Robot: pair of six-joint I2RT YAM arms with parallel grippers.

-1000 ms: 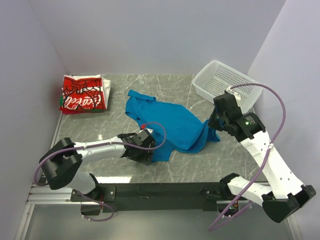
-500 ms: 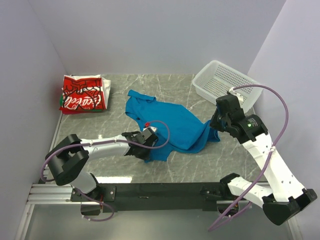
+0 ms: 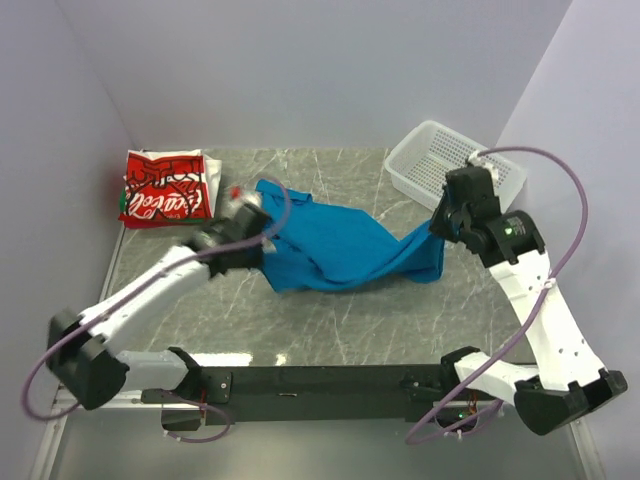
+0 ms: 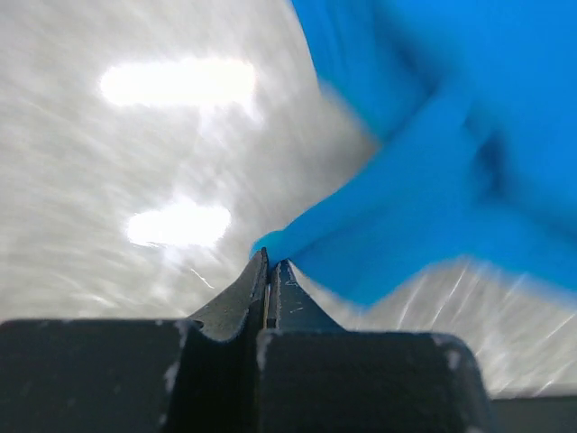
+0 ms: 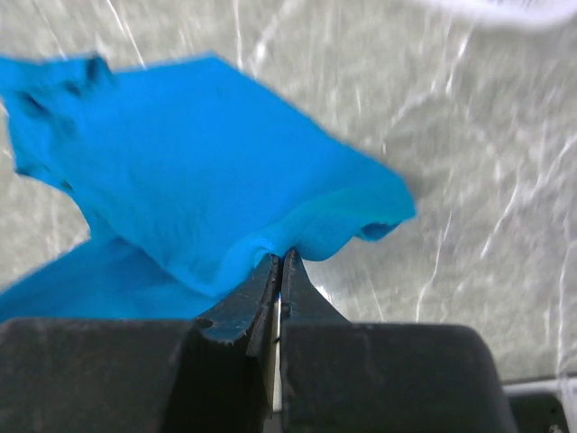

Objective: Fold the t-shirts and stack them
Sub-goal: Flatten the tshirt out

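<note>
We hold the blue t-shirt stretched mid-counter, left tool and right tool each clamped on an edge. Folded red-and-white t-shirt lies far left, white basket far right.

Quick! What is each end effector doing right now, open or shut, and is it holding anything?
Left end effector: closed, pinching an edge of the blue t-shirt.
Right end effector: closed, pinching the same t-shirt at its other end.

Top view looks down from high behind the near edge over the whole table; both wrist views sit close, facing the blue t-shirt all three share
</note>
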